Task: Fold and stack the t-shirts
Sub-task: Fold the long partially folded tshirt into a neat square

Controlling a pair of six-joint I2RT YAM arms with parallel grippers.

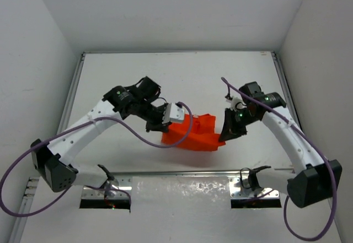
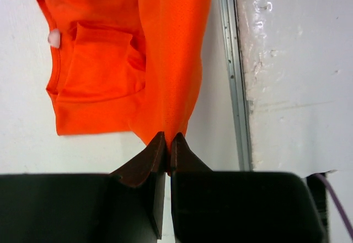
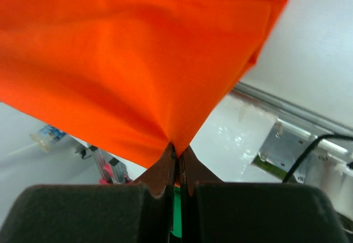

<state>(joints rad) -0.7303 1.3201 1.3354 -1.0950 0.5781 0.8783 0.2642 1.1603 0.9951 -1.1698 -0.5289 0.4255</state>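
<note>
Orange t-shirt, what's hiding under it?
Just white table shows around the orange t-shirt, which the left gripper and right gripper each pinch by an edge. The spot right beneath the cloth is covered, so I can't tell what's there.

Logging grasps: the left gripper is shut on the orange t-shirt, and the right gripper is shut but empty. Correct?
Not empty: the right wrist view shows the right gripper shut on a pinch of the orange t-shirt too. The left gripper is shut on it, as you said.
</note>
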